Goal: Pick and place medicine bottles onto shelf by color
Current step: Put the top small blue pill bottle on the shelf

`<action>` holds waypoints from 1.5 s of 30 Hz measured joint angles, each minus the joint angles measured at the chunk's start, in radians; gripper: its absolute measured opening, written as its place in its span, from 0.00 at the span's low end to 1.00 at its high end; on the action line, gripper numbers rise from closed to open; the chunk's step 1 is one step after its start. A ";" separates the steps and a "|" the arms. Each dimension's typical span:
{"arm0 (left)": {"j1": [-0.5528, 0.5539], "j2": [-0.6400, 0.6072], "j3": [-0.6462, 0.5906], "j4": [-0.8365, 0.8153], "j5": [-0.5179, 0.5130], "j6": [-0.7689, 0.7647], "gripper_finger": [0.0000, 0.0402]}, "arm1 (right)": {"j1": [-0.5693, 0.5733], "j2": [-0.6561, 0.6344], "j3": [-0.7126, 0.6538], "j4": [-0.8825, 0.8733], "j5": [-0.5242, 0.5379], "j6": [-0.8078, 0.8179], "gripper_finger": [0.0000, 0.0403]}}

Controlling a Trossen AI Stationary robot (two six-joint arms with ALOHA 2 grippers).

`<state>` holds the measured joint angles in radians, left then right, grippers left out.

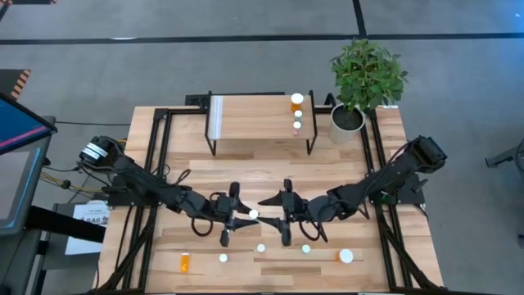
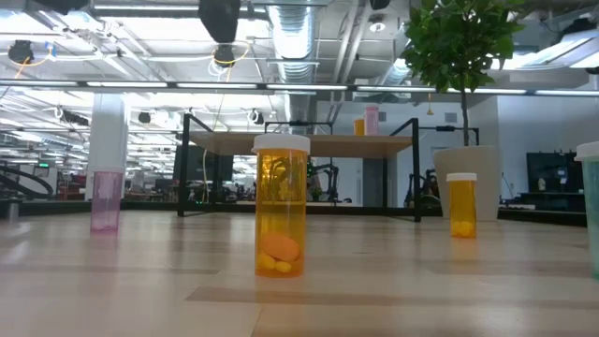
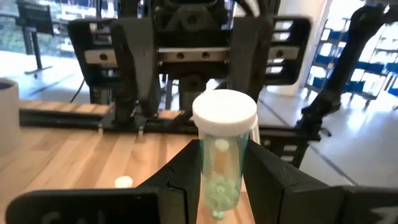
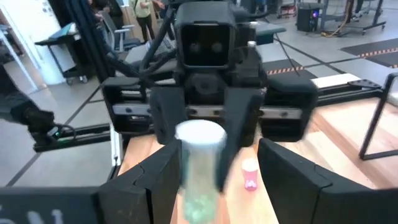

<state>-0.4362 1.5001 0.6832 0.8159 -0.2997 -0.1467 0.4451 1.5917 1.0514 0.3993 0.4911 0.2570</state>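
My left gripper (image 1: pixel 246 215) is shut on a small green medicine bottle (image 3: pixel 221 168) with a white cap (image 1: pixel 254 214), held over the middle of the table. My right gripper (image 1: pixel 267 211) faces it with its fingers open. The bottle (image 4: pixel 199 177) stands at their tips, close to one finger (image 4: pixel 165 171). The shelf (image 1: pixel 258 117) stands at the far side, with three bottles (image 1: pixel 297 113) in a row at its right end. Several more bottles stand near the front edge (image 1: pixel 261 247), and an orange one (image 1: pixel 184 262) lies on its side. My left gripper pinches the green bottle's body (image 3: pixel 219 177) just below the cap between its two fingers (image 3: pixel 273 180). The fingers come level from the table's left. The bottle stands upright, lifted clear of the table. My right gripper: I cannot tell whether its finger touches the bottle.
A potted plant (image 1: pixel 360 82) stands right of the shelf. In the low view an orange bottle (image 2: pixel 281 220) stands close by, a smaller orange one (image 2: pixel 462 204) to its right and a pink one (image 2: pixel 106 199) to its left. Black frame rails (image 1: pixel 160 164) run along both table sides.
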 joint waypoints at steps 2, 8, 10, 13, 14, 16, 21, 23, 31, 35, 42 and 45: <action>0.007 0.021 0.031 -0.045 -0.002 0.000 0.21 | 0.001 0.001 0.000 -0.002 0.000 0.004 0.58; 0.009 0.028 0.085 -0.120 -0.012 0.004 0.21 | 0.007 0.000 0.000 -0.005 0.001 0.005 0.58; 0.008 0.028 0.090 -0.121 -0.016 0.008 0.21 | 0.014 0.000 0.000 -0.011 0.001 0.005 0.58; 0.008 0.027 0.091 -0.126 -0.019 0.007 0.21 | 0.018 0.000 0.000 -0.010 0.001 0.005 0.58; 0.009 0.027 0.091 -0.127 -0.019 0.007 0.21 | 0.018 0.000 0.000 -0.010 0.001 0.005 0.58; 0.009 0.027 0.091 -0.126 -0.019 0.008 0.21 | 0.018 0.000 0.000 -0.010 0.002 0.005 0.58; 0.008 0.027 0.091 -0.129 -0.019 0.007 0.21 | 0.017 0.000 0.000 -0.005 0.002 0.005 0.58; 0.008 0.027 0.091 -0.129 -0.019 0.007 0.21 | 0.017 0.000 0.000 -0.003 0.003 0.005 0.58; 0.008 0.027 0.091 -0.129 -0.020 0.008 0.21 | 0.017 0.000 0.000 -0.003 0.003 0.005 0.47; 0.008 0.027 0.091 -0.129 -0.022 0.007 0.21 | 0.017 0.000 0.000 -0.003 0.003 0.005 0.38; 0.008 0.026 0.090 -0.130 -0.022 0.007 0.21 | 0.017 0.000 0.000 -0.004 0.003 0.005 0.31; 0.008 0.026 0.090 -0.130 -0.021 0.007 0.21 | 0.017 0.000 0.000 -0.004 0.003 0.005 0.32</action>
<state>-0.4278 1.5261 0.7731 0.6861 -0.3210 -0.1394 0.4625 1.5917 1.0512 0.3958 0.4938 0.2618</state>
